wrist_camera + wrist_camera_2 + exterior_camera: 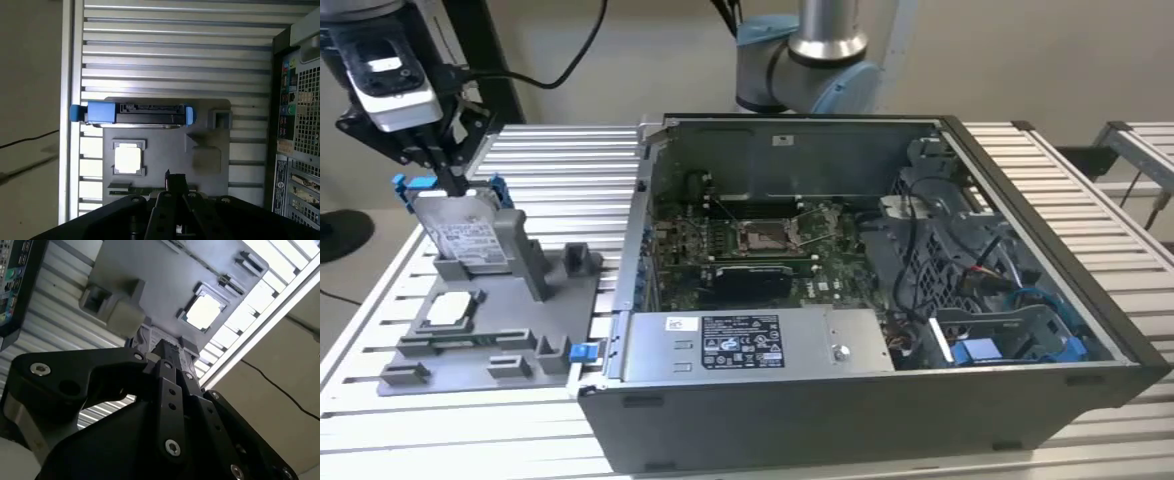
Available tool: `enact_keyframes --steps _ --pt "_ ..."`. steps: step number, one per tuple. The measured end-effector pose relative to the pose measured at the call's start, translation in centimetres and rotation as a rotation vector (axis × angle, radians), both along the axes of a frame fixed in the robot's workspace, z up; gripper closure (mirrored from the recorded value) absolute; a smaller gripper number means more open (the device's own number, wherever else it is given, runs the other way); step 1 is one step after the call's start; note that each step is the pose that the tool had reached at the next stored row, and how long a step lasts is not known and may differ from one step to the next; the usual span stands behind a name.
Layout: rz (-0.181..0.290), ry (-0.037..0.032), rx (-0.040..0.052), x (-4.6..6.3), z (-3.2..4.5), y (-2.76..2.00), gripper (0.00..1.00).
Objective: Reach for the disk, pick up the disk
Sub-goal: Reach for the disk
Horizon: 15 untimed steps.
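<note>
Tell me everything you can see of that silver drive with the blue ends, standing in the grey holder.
The disk is a flat, rectangular slab of silvery metal with a white printed label on its face and blue plastic rails at both ends. It stands upright on edge in the grey holder, at the exterior view's left, beside the open computer case. The robot's hand is right at its upper edge; contact cannot be told.

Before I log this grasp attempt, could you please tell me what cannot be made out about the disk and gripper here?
1. Exterior view: whether the gripper touches the disk; its dark tip overlaps the disk's top edge.
2. Exterior view: the disk's lower part, hidden inside the grey holder.
3. Second wrist view: most of the disk, covered by the gripper's own body.
</note>
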<state>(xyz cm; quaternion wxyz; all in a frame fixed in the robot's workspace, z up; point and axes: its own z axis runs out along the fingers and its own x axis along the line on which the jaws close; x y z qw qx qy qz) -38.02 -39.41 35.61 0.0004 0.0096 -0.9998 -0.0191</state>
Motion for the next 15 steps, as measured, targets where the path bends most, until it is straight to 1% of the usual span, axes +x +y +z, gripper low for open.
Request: enact_keyframes --steps 5,7,9,10,15 --pt "0.0 0.0001 -0.0001 -0.1 -0.03 2.28 1.0" --pt "0.0 0.0 -0.0001 -0.4 -0.04 3.12 1.0" --pt "0.0 0.0002 -0.0002 -1.2 -0.04 3.8 1.0" --pt "0.0 0.0002 -0.0002 -1.6 -0.04 4.0 1.0" --pt "0.0 0.0001 -0.0001 -3.9 -0.06 4.46 1.0"
